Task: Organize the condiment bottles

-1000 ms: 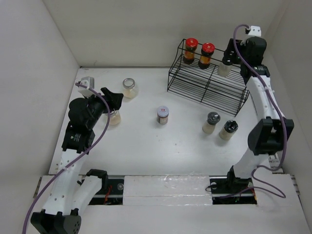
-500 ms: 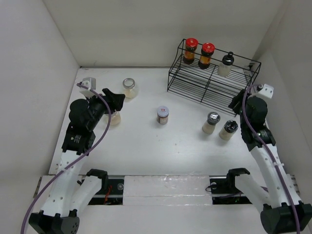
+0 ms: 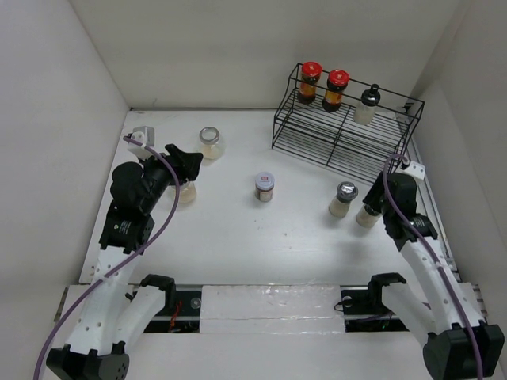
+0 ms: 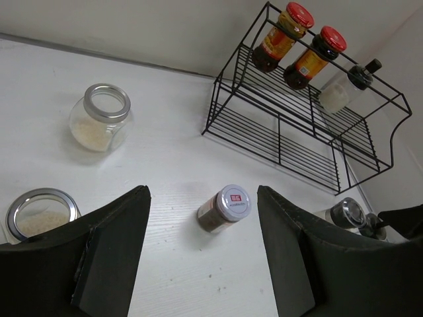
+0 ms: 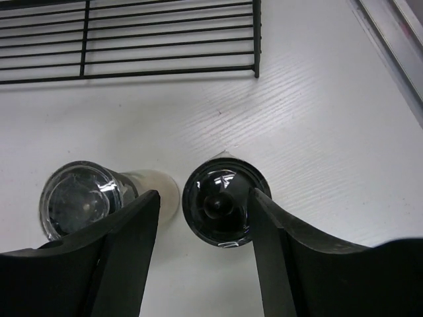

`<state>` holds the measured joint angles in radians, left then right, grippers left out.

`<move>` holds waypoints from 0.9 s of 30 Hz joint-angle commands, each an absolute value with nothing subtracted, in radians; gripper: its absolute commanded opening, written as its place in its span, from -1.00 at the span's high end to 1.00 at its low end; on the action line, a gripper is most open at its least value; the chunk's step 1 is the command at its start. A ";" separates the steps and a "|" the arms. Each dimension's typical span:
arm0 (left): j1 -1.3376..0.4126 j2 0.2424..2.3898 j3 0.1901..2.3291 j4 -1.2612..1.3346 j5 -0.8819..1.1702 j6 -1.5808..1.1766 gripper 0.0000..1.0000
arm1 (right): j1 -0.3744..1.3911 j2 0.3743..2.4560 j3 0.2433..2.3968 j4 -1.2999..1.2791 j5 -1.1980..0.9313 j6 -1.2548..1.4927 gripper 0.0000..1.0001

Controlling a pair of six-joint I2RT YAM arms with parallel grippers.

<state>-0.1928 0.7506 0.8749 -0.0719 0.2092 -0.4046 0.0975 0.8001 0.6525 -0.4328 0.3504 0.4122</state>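
**Q:** How does the right gripper (image 5: 205, 198) stand, and where is its bottle?

**A:** The jaws are parted and clamp nothing. The black-capped shaker (image 5: 221, 206) stands upright in the gap between the two fingers, seen cap-on. Whether either finger touches it cannot be told. It stands near the right edge of the counter, in front of the wire rack (image 5: 132, 39). Just beside it, toward the counter's middle, stands a clear-topped shaker (image 5: 80, 201), partly hidden behind one finger.

**Q:** And the left gripper (image 4: 203, 193)?

**A:** It is spread wide and empty, over the left part of the counter. In the wrist view a white-lidded jar (image 4: 225, 208) with brown contents shows between the fingers, but it stands well beyond them, mid-counter. A silver-rimmed jar (image 4: 39, 214) holding pale grains stands at the edge of one finger.

**Q:** What does one view give that another does not?

**A:** Only the top view shows both arms at once, and it places the silver-rimmed jar just below the left gripper. The left wrist view shows the rack's load more plainly. The rack stands in the far right corner. On its top shelf are two red-lidded bottles (image 4: 281, 36), dark with yellow labels, then a pale bottle (image 4: 344, 89) with a black cap. A round glass jar (image 4: 99, 119) with pale grains stands toward the far left of the counter.
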 commanded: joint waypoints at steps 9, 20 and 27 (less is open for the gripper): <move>-0.195 0.735 0.881 -0.028 0.222 -0.402 -0.22 | 0.092 0.862 0.632 -0.388 0.350 0.430 0.01; -0.195 0.735 0.881 -0.028 0.222 -0.402 -0.22 | 0.083 0.885 0.632 -0.341 0.423 0.400 0.21; -0.195 0.735 0.881 -0.028 0.222 -0.402 -0.22 | 0.083 0.884 0.659 -0.331 0.397 0.400 0.63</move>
